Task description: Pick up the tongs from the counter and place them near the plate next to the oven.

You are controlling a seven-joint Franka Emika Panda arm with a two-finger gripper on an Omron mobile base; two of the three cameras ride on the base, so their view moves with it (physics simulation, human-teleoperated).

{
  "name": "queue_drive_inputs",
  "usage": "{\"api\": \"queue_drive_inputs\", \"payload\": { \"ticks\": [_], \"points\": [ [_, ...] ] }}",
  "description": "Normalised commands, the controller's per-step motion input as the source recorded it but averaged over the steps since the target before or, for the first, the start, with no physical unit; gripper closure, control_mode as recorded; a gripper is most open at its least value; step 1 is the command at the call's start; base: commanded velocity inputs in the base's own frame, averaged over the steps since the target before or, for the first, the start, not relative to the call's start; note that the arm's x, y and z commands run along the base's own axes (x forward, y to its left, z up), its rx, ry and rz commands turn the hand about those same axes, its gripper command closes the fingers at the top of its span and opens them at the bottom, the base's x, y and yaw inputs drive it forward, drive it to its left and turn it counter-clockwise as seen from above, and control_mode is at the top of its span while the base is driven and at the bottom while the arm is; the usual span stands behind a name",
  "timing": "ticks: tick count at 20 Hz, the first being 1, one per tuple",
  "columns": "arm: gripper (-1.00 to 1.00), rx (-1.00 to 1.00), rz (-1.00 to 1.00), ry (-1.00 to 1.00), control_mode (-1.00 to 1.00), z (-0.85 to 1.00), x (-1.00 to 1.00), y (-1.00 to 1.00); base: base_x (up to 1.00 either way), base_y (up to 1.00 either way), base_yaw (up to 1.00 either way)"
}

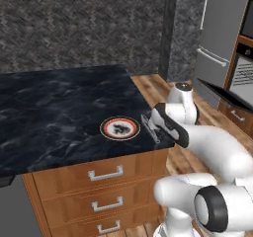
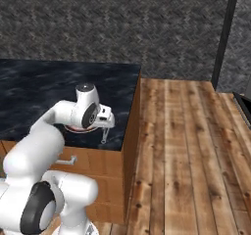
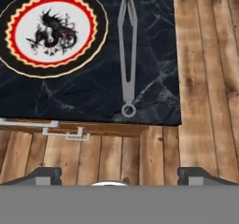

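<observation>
Black veined counter (image 1: 54, 112) running across the room, brown drawers with silver handles (image 1: 105, 174) beneath, plank floor (image 2: 186, 155) off to the right, dark herringbone wall (image 2: 122, 23) behind. And there are the tongs (image 3: 127, 55), lying flat on the marble just beside the plate (image 3: 51, 29), apart from it, ringed end toward the counter's front edge (their arms almost closed together). Gripper (image 3: 119, 174) hangs above with its fingers spread wide, holding nothing. From the right base view the arm covers most of the plate; the oven (image 1: 242, 75) is cut off at the left base view's right edge, next to the grey fridge (image 1: 217, 33).
</observation>
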Motion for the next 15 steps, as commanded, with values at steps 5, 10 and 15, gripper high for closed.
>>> {"api": "queue_drive_inputs", "payload": {
  "ticks": [5, 10, 15],
  "points": [
    [-1.0, 0.0, 0.0, -0.13, -1.0, 0.81, -1.0, 0.0, 0.0, 0.0, 0.0],
    [-1.0, 0.0, -0.01, -0.09, -1.0, 0.81, -0.95, 0.02, 0.0, 0.0, 0.0],
    [-1.0, 0.0, -0.07, -0.12, -1.0, 0.37, -0.66, 0.03, 0.0, 0.0, 0.0]
  ]
}}
